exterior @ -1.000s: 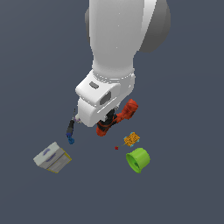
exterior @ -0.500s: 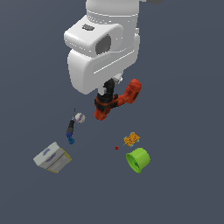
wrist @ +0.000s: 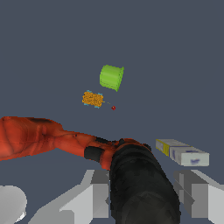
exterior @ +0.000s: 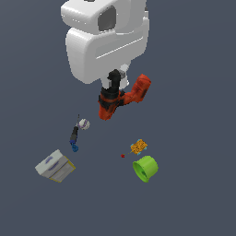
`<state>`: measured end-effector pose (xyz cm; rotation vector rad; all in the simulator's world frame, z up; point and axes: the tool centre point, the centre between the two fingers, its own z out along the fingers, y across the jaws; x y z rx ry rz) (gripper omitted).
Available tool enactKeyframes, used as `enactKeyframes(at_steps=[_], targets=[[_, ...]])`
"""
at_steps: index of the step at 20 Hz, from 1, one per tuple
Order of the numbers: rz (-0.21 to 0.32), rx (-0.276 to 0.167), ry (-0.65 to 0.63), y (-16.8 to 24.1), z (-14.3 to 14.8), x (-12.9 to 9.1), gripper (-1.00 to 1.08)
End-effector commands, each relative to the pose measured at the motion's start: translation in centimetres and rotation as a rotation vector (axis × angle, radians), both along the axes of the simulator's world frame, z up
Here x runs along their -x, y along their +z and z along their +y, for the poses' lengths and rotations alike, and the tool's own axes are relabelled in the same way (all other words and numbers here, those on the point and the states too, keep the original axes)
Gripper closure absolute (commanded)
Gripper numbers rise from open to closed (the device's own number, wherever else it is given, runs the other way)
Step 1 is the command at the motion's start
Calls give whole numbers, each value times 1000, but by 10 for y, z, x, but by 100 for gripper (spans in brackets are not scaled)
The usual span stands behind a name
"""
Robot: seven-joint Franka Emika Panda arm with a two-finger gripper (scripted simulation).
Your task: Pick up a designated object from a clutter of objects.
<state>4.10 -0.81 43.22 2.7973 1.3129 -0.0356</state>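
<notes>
The red-orange drill [exterior: 131, 95] hangs clear of the floor, tilted, its black part clamped between my fingers. My gripper [exterior: 115, 84] is shut on it, directly under the big white arm. In the wrist view the drill's red body [wrist: 39, 140] stretches off to one side, while its black part [wrist: 140, 183] fills the gap between the grey fingers [wrist: 99, 194]. The rest of the clutter lies lower down on the floor.
On the floor lie a lime-green cup [exterior: 145, 168] on its side, a small orange piece [exterior: 138, 146], a tiny red dot [exterior: 122, 156], a dark marker-like tool [exterior: 73, 136], a small white ball [exterior: 84, 123] and a white-grey box [exterior: 55, 166].
The arm has risen toward the camera with the drill in its grip, and the drill has left the floor. The other items have stayed where they were.
</notes>
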Motion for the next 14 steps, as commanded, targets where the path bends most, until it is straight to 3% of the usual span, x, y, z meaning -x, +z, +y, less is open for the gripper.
enactKeyframes(at_steps=[1, 7, 14], targets=[[-1, 0, 0, 1, 0, 0, 108], [-1, 0, 0, 17, -9, 10, 108], [-1, -1, 0, 62, -34, 36, 108]])
